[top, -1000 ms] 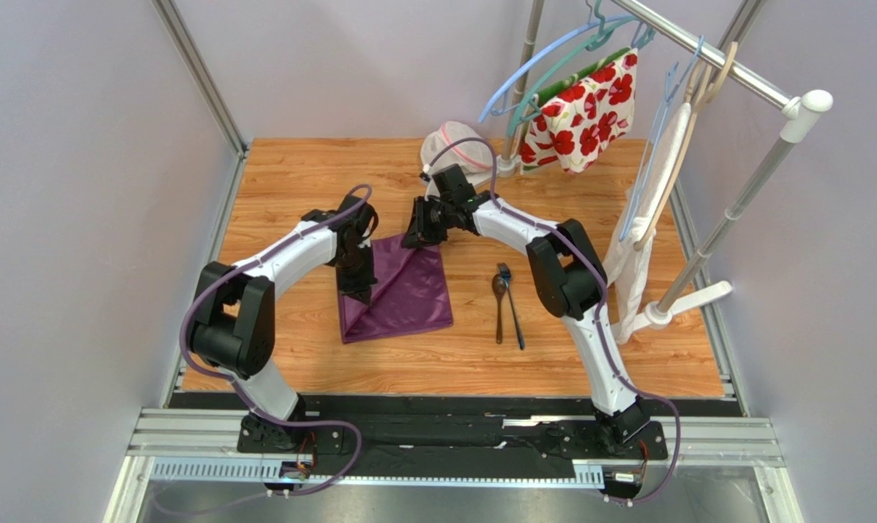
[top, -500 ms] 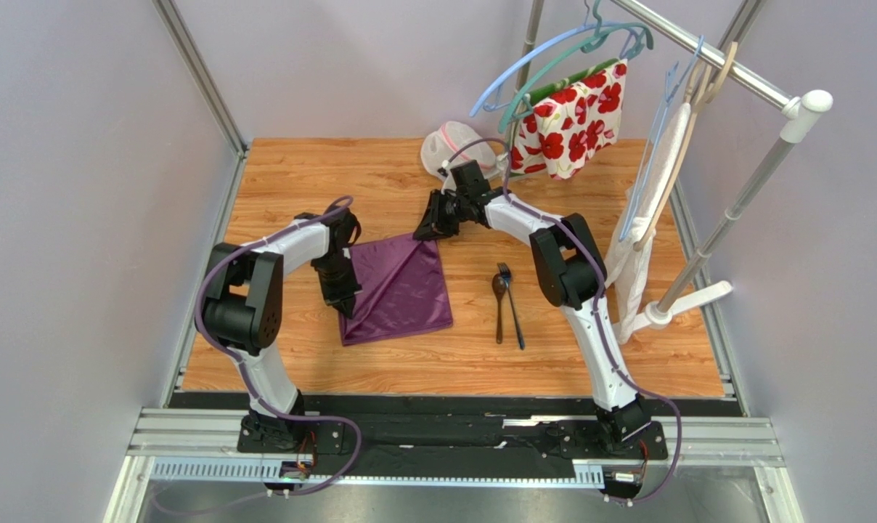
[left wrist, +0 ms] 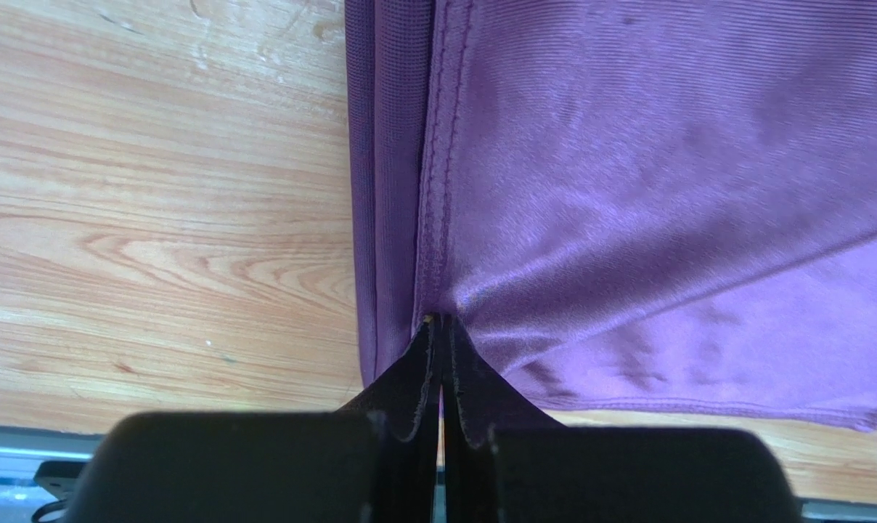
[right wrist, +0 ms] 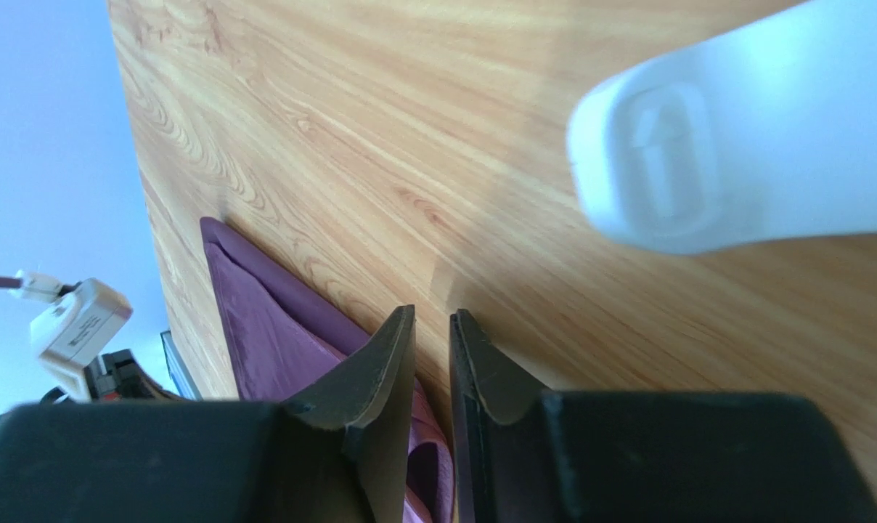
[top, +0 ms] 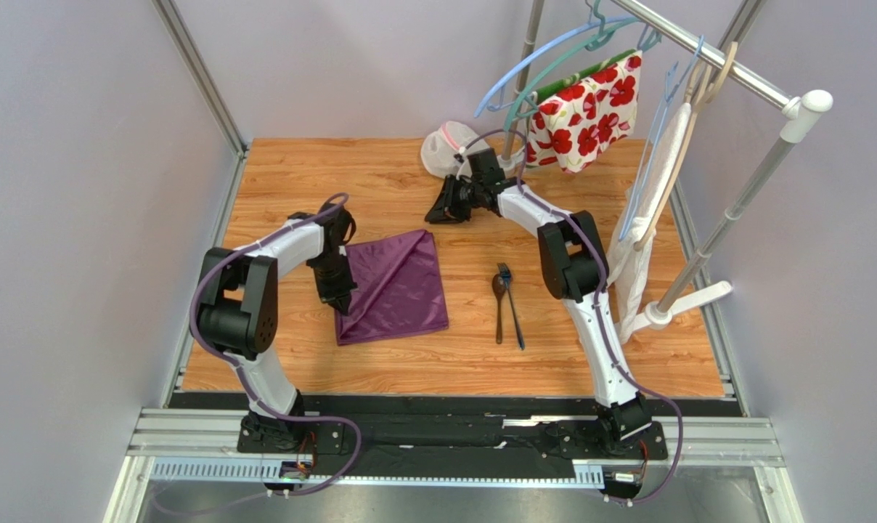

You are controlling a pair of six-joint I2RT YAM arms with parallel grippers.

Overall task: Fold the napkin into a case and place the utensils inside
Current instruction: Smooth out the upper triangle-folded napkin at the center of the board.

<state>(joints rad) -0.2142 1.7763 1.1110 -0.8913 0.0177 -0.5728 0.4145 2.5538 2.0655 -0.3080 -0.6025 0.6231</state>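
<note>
The dark purple napkin [top: 397, 286] lies spread on the wooden table, with a diagonal crease running across it. My left gripper [top: 344, 304] stands at its left edge. In the left wrist view that gripper [left wrist: 441, 323] is shut on the hem of the napkin [left wrist: 650, 196], and creases fan out from the pinch. My right gripper [top: 434, 217] hovers past the cloth's far corner, apart from it. Its jaws [right wrist: 432, 317] stand a narrow gap apart with wood and the napkin's corner showing between them. The utensils, a spoon [top: 499, 303] and a fork [top: 511, 307], lie side by side to the right.
A white mesh pouch [top: 449, 146] sits at the back, close to the right wrist. A clothes rack [top: 737, 68] with hangers and a red-flowered cloth [top: 585, 107] fills the back right. One white rack foot [top: 696, 299] reaches onto the table, and another white rack foot [right wrist: 726, 153] shows near the right gripper.
My right gripper has let go of the napkin's far corner and drawn back toward the rear. The left gripper has pulled the left edge leftward, and the cloth is still creased.
</note>
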